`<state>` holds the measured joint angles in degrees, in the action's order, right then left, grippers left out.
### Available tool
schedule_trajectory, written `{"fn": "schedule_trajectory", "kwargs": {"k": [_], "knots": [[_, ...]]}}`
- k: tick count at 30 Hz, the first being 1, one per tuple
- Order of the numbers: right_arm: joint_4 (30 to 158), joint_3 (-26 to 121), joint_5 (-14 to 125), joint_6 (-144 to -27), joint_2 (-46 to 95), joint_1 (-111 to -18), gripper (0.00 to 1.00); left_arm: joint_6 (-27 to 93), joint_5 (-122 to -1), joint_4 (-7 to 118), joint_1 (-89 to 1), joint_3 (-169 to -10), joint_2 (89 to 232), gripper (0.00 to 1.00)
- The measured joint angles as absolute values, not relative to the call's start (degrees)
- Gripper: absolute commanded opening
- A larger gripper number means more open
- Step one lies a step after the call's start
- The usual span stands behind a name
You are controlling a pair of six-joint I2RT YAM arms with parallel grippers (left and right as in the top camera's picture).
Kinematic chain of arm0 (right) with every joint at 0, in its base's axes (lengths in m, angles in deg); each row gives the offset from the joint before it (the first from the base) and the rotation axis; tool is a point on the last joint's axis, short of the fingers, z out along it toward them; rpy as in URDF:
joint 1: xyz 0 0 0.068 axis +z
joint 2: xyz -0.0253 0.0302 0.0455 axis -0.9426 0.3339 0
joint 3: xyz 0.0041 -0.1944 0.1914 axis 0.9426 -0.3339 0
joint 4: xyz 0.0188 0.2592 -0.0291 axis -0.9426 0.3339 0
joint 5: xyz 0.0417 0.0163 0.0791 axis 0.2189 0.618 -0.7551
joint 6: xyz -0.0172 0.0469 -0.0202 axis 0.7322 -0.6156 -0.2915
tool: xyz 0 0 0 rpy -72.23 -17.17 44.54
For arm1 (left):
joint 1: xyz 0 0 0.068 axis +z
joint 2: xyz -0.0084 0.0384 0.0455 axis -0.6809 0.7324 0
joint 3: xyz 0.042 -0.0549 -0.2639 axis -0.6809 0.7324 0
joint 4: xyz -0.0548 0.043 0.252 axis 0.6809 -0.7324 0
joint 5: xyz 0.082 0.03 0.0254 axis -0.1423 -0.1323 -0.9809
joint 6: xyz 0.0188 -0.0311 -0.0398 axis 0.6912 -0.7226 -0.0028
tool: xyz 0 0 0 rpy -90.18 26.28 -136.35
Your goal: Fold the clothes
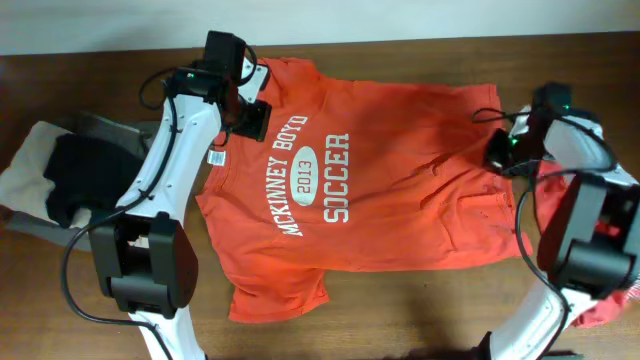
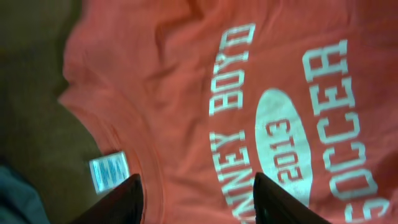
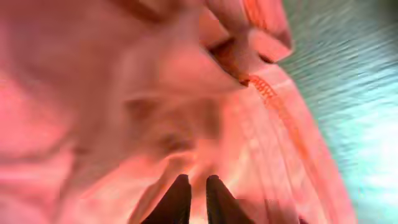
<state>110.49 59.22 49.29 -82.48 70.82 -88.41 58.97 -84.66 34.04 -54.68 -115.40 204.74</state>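
A large orange-red T-shirt [image 1: 400,180] printed "McKinney Boyd 2013 Soccer" lies spread flat, print up, across the table. My left gripper [image 1: 250,115] hovers over its collar at the upper left. In the left wrist view that gripper [image 2: 198,186] stands open, its fingers wide apart above the neckline and the lettering [image 2: 233,68], holding nothing. My right gripper [image 1: 500,150] is at the shirt's hem on the right. Its fingers [image 3: 198,180] are nearly together just over the T-shirt [image 3: 124,93].
A white label [image 2: 109,171] sticks out beside the collar. Beige and black clothes [image 1: 60,175] are piled at the left edge. Another red garment [image 1: 610,300] lies behind my right arm at the lower right. Brown tabletop [image 1: 420,310] shows along the front.
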Motion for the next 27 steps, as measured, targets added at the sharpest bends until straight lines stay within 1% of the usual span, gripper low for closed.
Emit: {"fn": "schedule_trajectory", "kwargs": {"k": [1, 2, 4, 6, 7, 8, 16, 21, 27], "knots": [[110.4, 59.29, 49.38, -82.22, 69.29, -88.3, 0.04, 58.99, -84.66, 34.98, -54.68, -115.4, 204.74, 0.54], [110.36, 59.38, 49.42, -82.16, 67.96, -88.12, 0.04, 58.97, -84.66, 36.31, -54.68, -115.4, 204.74, 0.47], [109.62, 59.97, 49.42, -82.09, 65.22, -87.36, 0.04, 59.1, -84.66, 39.13, -54.68, -115.42, 204.96, 0.31], [107.56, 60.64, 49.42, -82.07, 63.67, -86.05, 0.04, 59.26, -84.68, 41.93, -54.68, -115.42, 205.59, 0.09], [106.32, 60.93, 49.42, -82.02, 63.45, -85.22, 0.04, 59.34, -84.66, 43.22, -54.68, -115.45, 206.14, 0.04], [105.11, 61.06, 49.44, -81.96, 63.45, -84.28, 0.04, 59.37, -84.66, 44.27, -54.68, -115.45, 206.79, 0.0], [96.15, 61.04, 49.66, -81.98, 69.22, -78.11, 0.04, 59.41, -84.68, 48.31, -55.38, -115.47, 216.85, 0.0], [92.92, 61.04, 49.88, -82.13, 74.1, -78.09, 0.04, 59.41, -84.66, 50.1, -56.41, -115.47, 221.33, 0.0], [89.55, 61.04, 50.25, -82.24, 78.56, -78.24, 0.04, 59.41, -84.68, 51.2, -56.71, -115.47, 223.25, 0.0]]}}
